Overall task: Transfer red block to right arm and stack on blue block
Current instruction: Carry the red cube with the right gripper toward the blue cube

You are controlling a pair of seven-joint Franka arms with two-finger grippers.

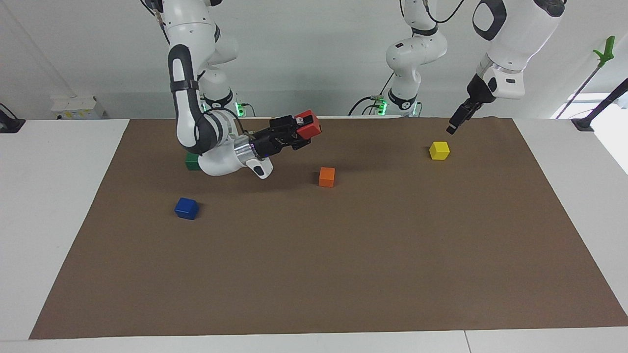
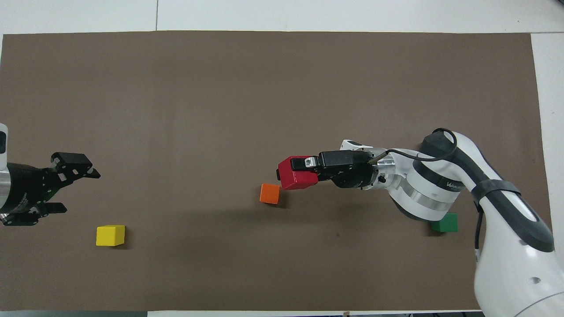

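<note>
Status: the handover part looks done. The right arm (image 1: 189, 93) carries the red block (image 1: 308, 124) in the air, its right pincer (image 1: 300, 132) pinching the cube between its fingertips, over the brown mat (image 1: 324, 274) just farther from the robots than the orange block (image 1: 327, 176). In the overhead view the red cube (image 2: 298, 178) sits at the pincer's tip, clear of the orange one, not touching it.

Left arm (image 1: 508, 44): waiting, raised over the mat's edge at its own end of the counter (image 1: 54, 206), above the yellow block (image 1: 439, 150). Left pincer (image 2: 70, 187) is spread and holds nothing.

Remaining, by my reading: carry the red block over to the blue block (image 1: 186, 208) and set it on top. The blue block rests on the mat toward the right arm's end of the counter, farther from the robots than the green block (image 2: 445, 222), well apart from the red one, with nothing on it. It is hidden by the arm in the overhead view. Stack not yet begun.

Count, largest first:
- arms: 2
- counter: 1, with 1 brown mat on it
- pincers: 2
- cubes: 5, one each of red, blue, green, orange, yellow; 4 on the mat, 1 in the air.
</note>
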